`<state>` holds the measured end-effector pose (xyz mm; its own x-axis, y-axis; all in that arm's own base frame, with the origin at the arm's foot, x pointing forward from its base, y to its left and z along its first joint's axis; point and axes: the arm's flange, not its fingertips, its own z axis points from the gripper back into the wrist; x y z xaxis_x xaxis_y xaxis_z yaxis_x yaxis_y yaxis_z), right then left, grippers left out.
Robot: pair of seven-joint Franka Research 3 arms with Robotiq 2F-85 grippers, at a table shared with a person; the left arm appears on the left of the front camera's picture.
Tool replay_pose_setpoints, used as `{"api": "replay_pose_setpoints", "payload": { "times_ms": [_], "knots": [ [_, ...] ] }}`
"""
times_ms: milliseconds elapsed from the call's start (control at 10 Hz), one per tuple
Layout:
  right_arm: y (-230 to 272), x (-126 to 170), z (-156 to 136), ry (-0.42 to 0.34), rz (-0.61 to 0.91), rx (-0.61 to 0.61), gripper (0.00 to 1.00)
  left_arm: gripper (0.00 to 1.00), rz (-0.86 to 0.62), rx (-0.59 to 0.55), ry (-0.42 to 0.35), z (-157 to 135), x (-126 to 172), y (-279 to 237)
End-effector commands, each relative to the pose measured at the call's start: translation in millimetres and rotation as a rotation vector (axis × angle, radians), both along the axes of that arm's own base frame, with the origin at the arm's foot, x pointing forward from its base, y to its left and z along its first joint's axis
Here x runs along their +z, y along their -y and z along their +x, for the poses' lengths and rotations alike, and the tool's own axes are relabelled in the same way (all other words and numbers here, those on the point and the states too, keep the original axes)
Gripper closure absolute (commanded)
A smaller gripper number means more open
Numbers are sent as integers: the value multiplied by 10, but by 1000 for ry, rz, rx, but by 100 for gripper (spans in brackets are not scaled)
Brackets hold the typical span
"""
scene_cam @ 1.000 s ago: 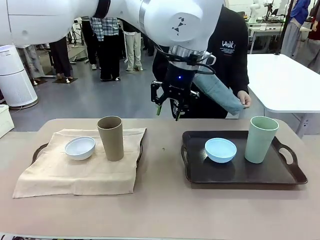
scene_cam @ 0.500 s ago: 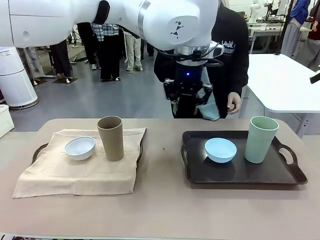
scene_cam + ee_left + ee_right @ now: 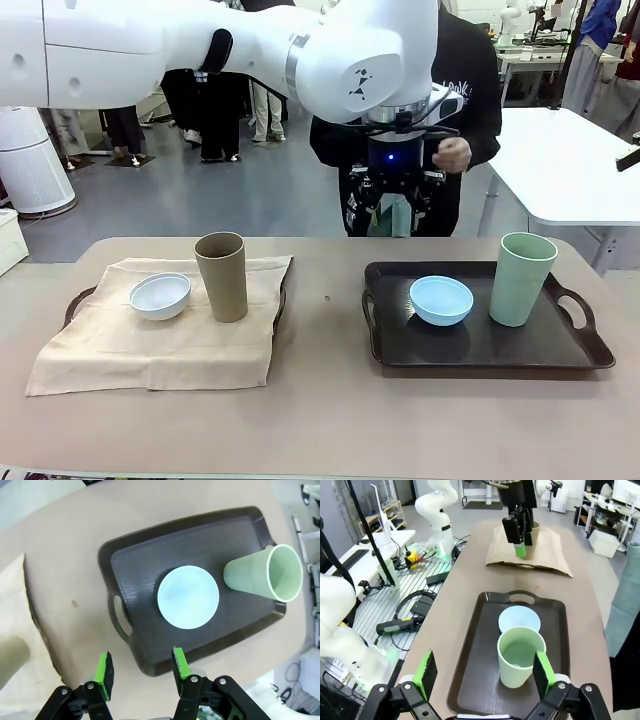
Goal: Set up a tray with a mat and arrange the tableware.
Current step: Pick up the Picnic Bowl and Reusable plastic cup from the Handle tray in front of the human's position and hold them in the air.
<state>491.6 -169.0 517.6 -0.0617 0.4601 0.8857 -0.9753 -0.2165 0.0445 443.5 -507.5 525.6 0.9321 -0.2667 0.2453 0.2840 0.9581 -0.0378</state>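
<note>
Left end effector point(image 3: 141, 674): jaws parted, empty, above the left end of the dark rectangular tray point(image 3: 480, 350). Right end effector point(image 3: 484, 674): wide apart, empty, tall pale green cup point(image 3: 521, 656) ahead. Worktop point(image 3: 320, 420), two bowls and two cups: small white bowl point(image 3: 160, 295) and tan-brown cup point(image 3: 221, 276) on the beige cloth mat point(image 3: 150, 350); light blue bowl point(image 3: 441, 299) and the green cup on the tray.

Smooth grey floor point(image 3: 200, 200) is running across mid frame. White cylindrical air purifier point(image 3: 35, 165) is sitting at left edge, white rectangular table point(image 3: 570, 165) at right. People point(image 3: 222, 125) are standing upper left.
</note>
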Motion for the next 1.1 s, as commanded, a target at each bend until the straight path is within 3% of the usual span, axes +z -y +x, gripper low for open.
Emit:
{"api": "replay_pose_setpoints", "payload": {
  "times_ms": [0, 200, 500, 800, 900, 1000],
  "knots": [
    [-19, -190, 180, -8, 67, 108, 0, 37, -3, -6, -3, -8, -43, 29],
    [-41, -557, 413, -24, 83, 181, 0, 37, 13, 0, -5, 66, -184, 13],
    [-96, -931, 640, -83, 7, 29, 0, 37, 4, 3, 10, 115, -324, 59],
    [-308, -1168, 700, -55, -48, -21, 0, 37, 27, -6, 10, 133, -503, 109],
    [-345, -1120, 659, -48, -40, -61, 0, 37, 83, 18, 1, 119, -498, 106],
    [-135, -1146, 758, -55, -33, 1, 0, 37, 19, -5, -21, 133, -455, 100]
  ]
}}
